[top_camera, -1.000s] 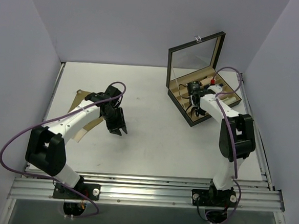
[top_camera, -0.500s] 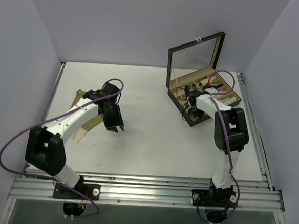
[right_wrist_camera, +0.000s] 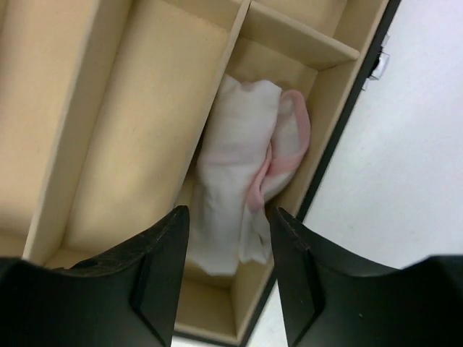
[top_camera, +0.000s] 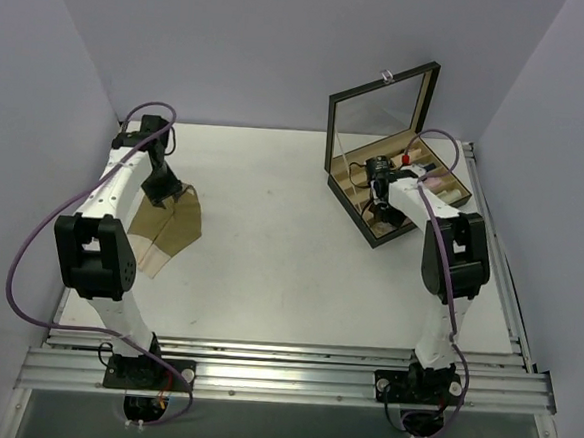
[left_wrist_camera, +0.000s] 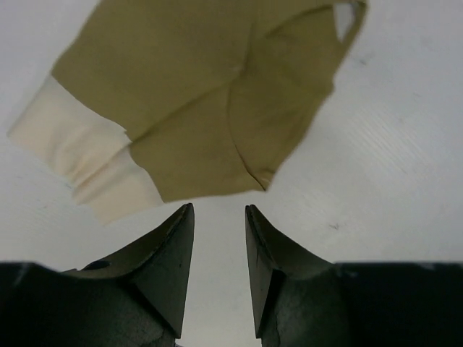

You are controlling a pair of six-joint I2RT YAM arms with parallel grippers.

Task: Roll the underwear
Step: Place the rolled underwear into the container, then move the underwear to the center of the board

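Observation:
The tan-beige underwear (top_camera: 176, 229) lies flat on the table at the left. In the left wrist view (left_wrist_camera: 195, 94) its paler band (left_wrist_camera: 79, 155) is at the left. My left gripper (top_camera: 164, 186) (left_wrist_camera: 219, 211) is open and empty, just off the cloth's edge. The white underwear with pink edging (right_wrist_camera: 239, 166) lies bunched in an end compartment of the box (top_camera: 375, 240). My right gripper (top_camera: 379, 188) (right_wrist_camera: 228, 213) is open above it, with one jaw on each side of the cloth and not gripping it.
The black box has beige dividers (right_wrist_camera: 231, 50) and a raised clear lid (top_camera: 380, 110) at the back right. Its dark rim (right_wrist_camera: 340, 137) runs beside my right jaw. Other items lie in its far compartments (top_camera: 445, 185). Grey walls enclose the table on three sides.
My left arm has swung from the table's middle to the far left, leaving the tan underwear uncovered and spread out. My right gripper has shifted slightly over the box.

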